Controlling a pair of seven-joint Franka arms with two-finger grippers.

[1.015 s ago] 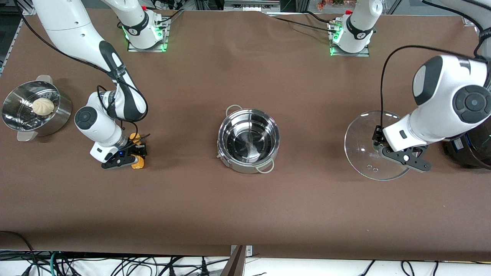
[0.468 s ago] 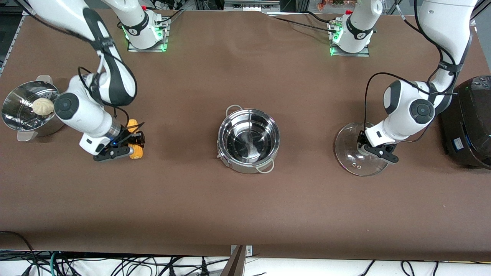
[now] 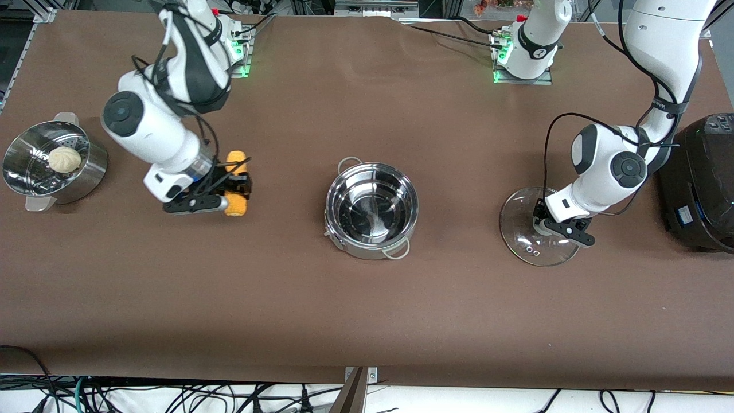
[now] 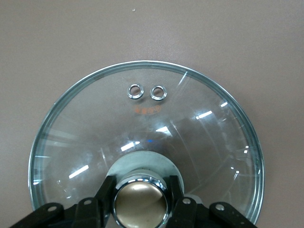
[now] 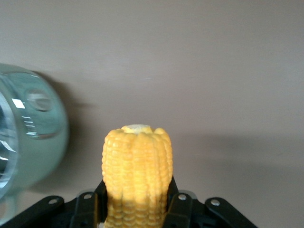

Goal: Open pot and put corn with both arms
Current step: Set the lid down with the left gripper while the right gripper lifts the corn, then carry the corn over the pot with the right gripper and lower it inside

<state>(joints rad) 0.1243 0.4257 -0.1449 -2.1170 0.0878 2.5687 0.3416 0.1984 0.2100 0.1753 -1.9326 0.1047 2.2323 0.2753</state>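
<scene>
- The corn [image 3: 235, 183] is clamped across its middle between the fingers of the right gripper [image 3: 228, 192], over bare table [image 3: 367, 321] between the steamer and the pot, toward the right arm's end.
- In the right wrist view the cob [image 5: 137, 173] pokes out past the fingers with its pale end showing; it looks stiff and light, and the rows of kernels probably give grip, so a hold across the middle seems sound.
- Being round, the cob may roll once let go; the pot's wall should stop it.
- The pot [image 3: 371, 209] stands open at the middle of the table, and its shiny inside holds nothing that I can see.
- The glass lid [image 3: 530, 226] lies toward the left arm's end of the table, near the black cooker [image 3: 697, 183], seemingly resting on or just above the table.
- The left gripper [image 3: 559, 226] has its fingers closed on the metal knob [image 4: 139, 202], the natural place to take hold.
- The lid is likely heavier than the cob, smooth and breakable, so it wants a gentle set-down.
- The steamer [image 3: 54, 166] sits at the right arm's end and holds a white bun [image 3: 63, 159] on its perforated insert.
</scene>
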